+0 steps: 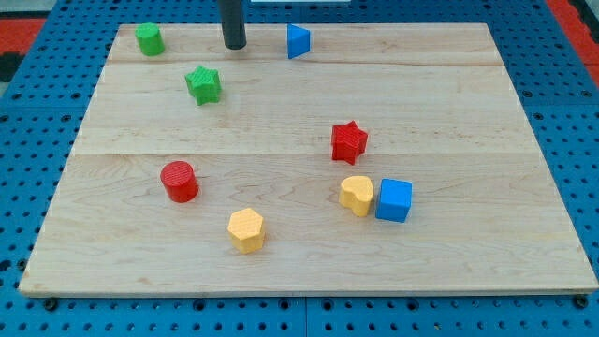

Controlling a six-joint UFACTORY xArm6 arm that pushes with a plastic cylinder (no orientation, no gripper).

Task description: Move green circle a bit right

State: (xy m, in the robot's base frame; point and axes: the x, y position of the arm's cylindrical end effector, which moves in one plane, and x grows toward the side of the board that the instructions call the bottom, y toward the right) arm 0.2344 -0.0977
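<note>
The green circle [149, 39], a short green cylinder, stands near the board's top left corner. My tip [234, 45] rests on the board at the view's top, well to the right of the green circle and apart from it. A green star [203, 84] lies below and between them. A blue triangle [298, 41] sits to the right of my tip.
A red star [349, 140] lies right of centre. A red cylinder [179, 181] stands at lower left. A yellow hexagon [246, 229] sits near the bottom. A yellow heart [356, 195] touches a blue cube [394, 199]. The wooden board [468, 112] lies on a blue pegboard.
</note>
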